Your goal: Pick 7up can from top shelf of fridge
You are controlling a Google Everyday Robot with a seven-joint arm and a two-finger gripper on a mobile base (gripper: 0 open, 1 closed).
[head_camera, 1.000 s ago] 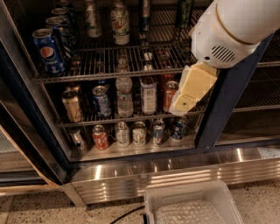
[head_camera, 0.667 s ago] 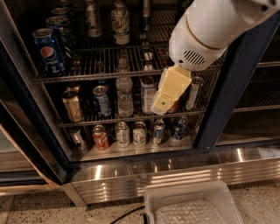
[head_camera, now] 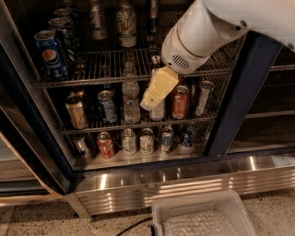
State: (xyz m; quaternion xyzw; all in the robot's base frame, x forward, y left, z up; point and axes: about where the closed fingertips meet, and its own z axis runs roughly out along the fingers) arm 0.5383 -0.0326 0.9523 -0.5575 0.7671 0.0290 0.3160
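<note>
Tool (head_camera: pixel 150 99) shifted left — now before middle rack (head_camera: pixel 92 129), below-right of 7up can (head_camera: pixel 126 24); grip state unclear.

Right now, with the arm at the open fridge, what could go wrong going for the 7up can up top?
The pincer hangs in front of the middle rack, below the top shelf; rising, it might catch the front rail or nudge the clear bottle beside it. The 7up can stands close to its twin and a slim dark can, so reaching in may topple a neighbour.
</note>
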